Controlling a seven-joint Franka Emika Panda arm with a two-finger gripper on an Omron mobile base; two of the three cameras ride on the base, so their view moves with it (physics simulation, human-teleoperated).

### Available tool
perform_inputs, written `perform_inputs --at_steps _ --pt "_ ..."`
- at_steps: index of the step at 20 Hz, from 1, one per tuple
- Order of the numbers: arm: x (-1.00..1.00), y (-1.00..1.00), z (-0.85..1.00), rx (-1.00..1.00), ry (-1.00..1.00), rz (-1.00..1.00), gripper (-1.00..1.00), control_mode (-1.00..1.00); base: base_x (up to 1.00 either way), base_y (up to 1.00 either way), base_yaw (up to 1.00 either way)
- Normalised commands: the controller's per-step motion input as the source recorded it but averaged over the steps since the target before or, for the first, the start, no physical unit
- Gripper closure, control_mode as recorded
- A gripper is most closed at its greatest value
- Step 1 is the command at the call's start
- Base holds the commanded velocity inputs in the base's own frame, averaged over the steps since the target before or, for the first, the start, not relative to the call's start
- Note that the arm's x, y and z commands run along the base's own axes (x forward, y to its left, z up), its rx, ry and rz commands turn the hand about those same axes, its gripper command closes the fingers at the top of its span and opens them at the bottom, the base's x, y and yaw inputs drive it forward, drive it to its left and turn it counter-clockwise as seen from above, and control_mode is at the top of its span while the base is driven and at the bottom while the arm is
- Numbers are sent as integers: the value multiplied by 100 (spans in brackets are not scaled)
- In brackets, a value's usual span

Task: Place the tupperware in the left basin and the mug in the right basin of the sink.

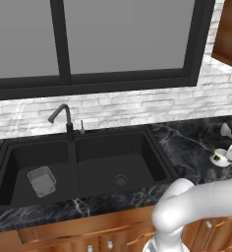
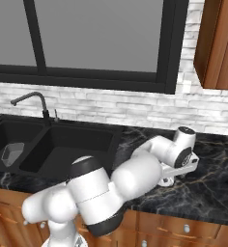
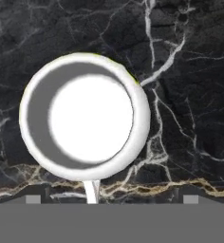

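Observation:
The translucent grey tupperware lies on the floor of the sink's left basin. The right basin holds nothing but its round drain. The white mug stands upright on the black marble counter, well right of the sink. In the hand view I look straight down into the mug, with its handle toward the bottom of the picture. My gripper hangs above the mug, open, fingertips wide apart and touching nothing. From the right base view the mug peeks out under my forearm.
A black gooseneck faucet rises behind the sink's divider. A wooden wall cabinet hangs above the counter at the right. The white brick wall and window run along the back. Bare marble counter surrounds the mug.

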Motion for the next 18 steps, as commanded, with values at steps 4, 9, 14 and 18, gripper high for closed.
perform_inputs --at_steps 4,9,14,18 --pt "12 -8 -17 0 0 0 -100 -100 0 0 0" --pt "4 -8 -18 0 0 0 -100 -100 0 0 0" --pt "0 -1 -14 0 0 0 -100 -100 0 0 0" --pt "-6 0 -12 0 0 0 -100 -100 0 0 0"
